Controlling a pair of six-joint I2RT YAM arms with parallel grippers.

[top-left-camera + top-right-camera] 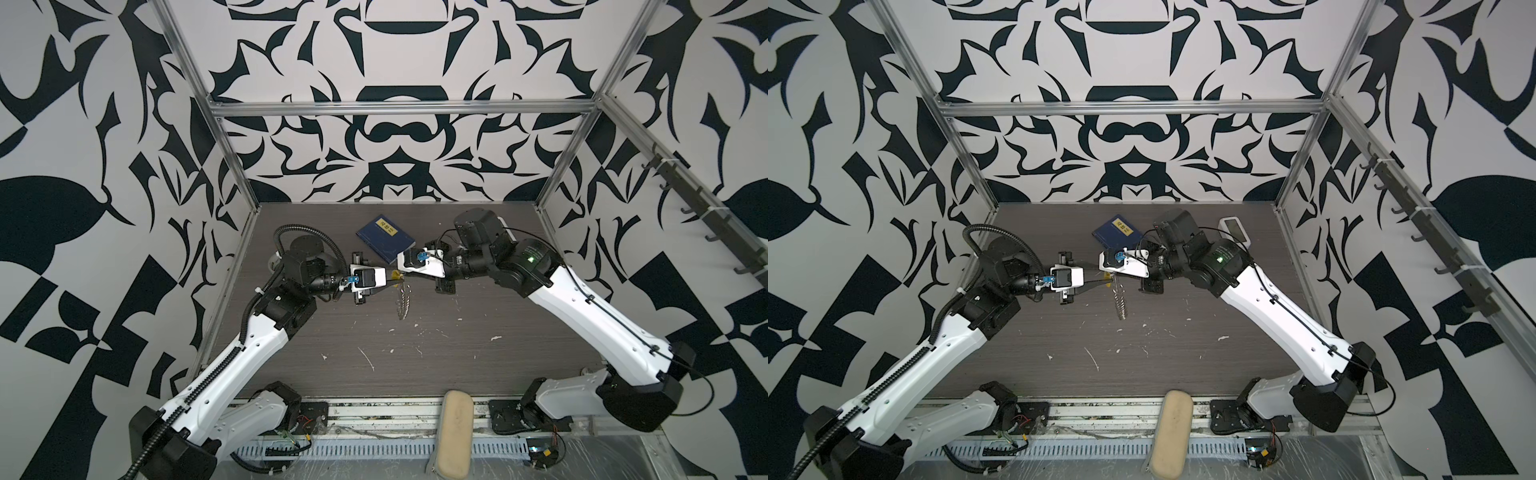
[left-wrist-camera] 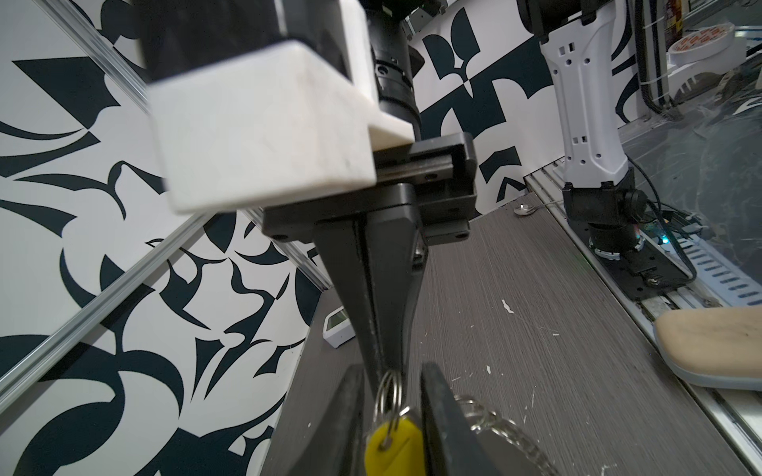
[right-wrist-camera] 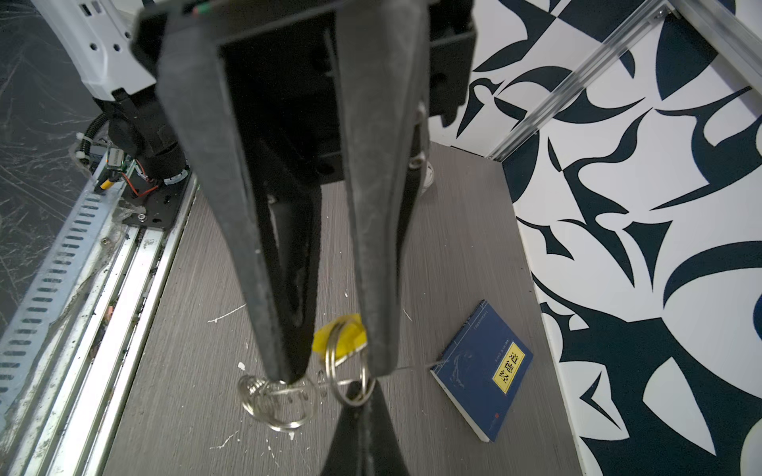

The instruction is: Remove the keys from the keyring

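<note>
The yellow key tag [image 2: 396, 449] is between the closing fingers of my left gripper [image 2: 391, 395], held above the table. In the right wrist view the same tag [image 3: 340, 336] sits between the left gripper's [image 3: 336, 369] two fingers. The tag's small silver ring [image 3: 350, 383] is caught at the tip of my right gripper [image 3: 358, 389], whose jaws are shut together. The keyring's thin wire [image 3: 412, 368] runs past the ring. Its bunch of small silver rings [image 3: 272, 399] hangs below. In both top views the grippers [image 1: 392, 279] [image 1: 1111, 274] meet tip to tip, with the ring chain [image 1: 402, 303] dangling.
A blue book [image 1: 386, 237] lies on the dark wood-grain table [image 1: 415, 353] just behind the grippers. A beige pouch [image 1: 455, 432] rests on the front rail. A small white device [image 1: 1235, 228] stands at the back right, near the right arm.
</note>
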